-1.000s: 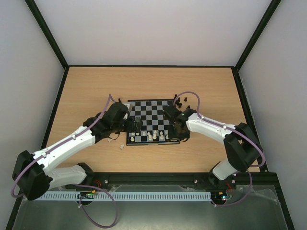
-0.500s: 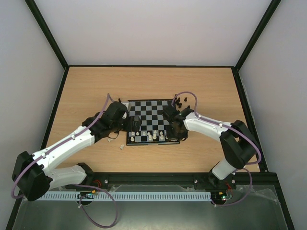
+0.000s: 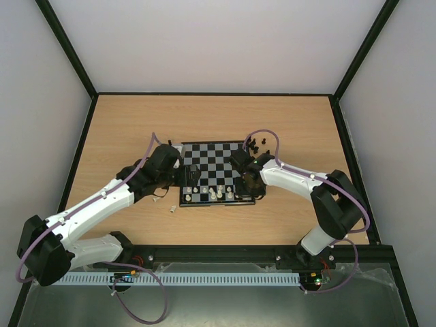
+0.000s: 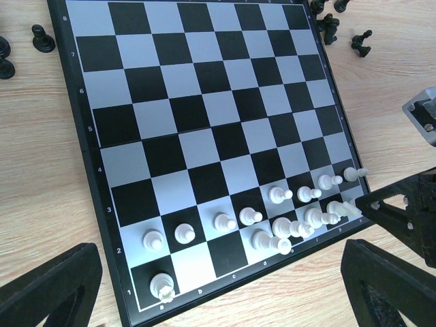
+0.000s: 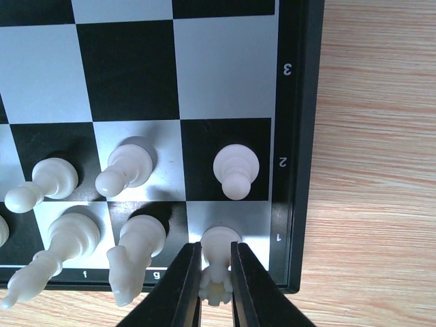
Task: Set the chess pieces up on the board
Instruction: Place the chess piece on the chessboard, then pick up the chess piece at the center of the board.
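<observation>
Right wrist view first: what has the right gripper (image 5: 215,262) got?

— Its two fingers are pinched almost together round a white rook (image 5: 219,238). The rook stands on the pale corner square of the board (image 5: 294,136), in the row marked 1, at 6 o'clock in that picture.

— What stands around the rook?

— A white pawn (image 5: 235,170) is upright on the dark square at 12 o'clock from it. A white knight (image 5: 134,252) is on the dark square at 9 o'clock, close beside one finger.

— And the left gripper (image 4: 218,296)?

— Spread wide, with nothing between its fingers (image 4: 48,286). In the left wrist view one finger shows at 7 o'clock and the other at 5 o'clock, over the table by the board's near edge.

— Where are the other pieces?

— From the top camera, the board lies in the middle of the table (image 3: 136,122). The white pieces (image 3: 216,193) crowd its 6 o'clock edge. A few black pieces (image 3: 256,144) lie loose on the table off its 1 o'clock corner, and the left wrist view shows more of them off the 10 o'clock corner. A small white item (image 3: 172,208) lies on the table at 8 o'clock from the board, too small to name.
</observation>
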Controlling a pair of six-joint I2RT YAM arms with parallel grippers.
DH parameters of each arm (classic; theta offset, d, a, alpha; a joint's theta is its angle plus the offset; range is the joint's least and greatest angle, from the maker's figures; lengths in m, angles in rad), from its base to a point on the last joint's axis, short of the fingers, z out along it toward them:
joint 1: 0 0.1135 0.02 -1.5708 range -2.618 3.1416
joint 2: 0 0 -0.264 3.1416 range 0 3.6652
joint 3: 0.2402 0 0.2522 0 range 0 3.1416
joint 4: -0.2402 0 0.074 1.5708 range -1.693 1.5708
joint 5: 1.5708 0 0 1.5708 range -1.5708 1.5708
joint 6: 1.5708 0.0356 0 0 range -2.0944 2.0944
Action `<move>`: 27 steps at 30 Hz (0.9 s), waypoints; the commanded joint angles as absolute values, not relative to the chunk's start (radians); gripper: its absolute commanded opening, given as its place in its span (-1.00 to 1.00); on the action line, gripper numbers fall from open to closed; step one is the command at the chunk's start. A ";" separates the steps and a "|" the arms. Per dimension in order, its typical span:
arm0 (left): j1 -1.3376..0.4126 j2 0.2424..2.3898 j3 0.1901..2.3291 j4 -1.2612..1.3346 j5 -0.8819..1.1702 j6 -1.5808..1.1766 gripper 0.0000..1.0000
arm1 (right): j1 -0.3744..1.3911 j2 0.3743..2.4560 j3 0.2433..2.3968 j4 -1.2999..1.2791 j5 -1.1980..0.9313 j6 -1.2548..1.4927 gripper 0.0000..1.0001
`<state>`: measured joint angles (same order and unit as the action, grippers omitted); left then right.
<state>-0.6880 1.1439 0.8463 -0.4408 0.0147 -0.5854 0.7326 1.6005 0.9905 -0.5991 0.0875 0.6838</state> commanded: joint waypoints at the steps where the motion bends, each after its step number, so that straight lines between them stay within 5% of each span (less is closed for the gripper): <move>1: -0.679 1.121 0.859 -0.459 0.014 -0.572 0.98 | 0.738 1.604 1.003 -0.635 0.096 0.682 -0.71; 9: -0.674 1.126 0.858 -0.460 0.009 -0.575 0.98 | 0.738 1.571 0.997 -0.647 0.094 0.684 -0.41; 27: -0.626 1.138 0.786 -0.633 -0.071 -0.697 0.98 | 0.736 1.342 1.005 -0.650 0.068 0.571 -0.17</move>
<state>-0.6334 1.1412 0.8276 -0.5529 -0.0364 -0.6376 0.7330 1.3716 0.9905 -0.6083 0.0860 0.6361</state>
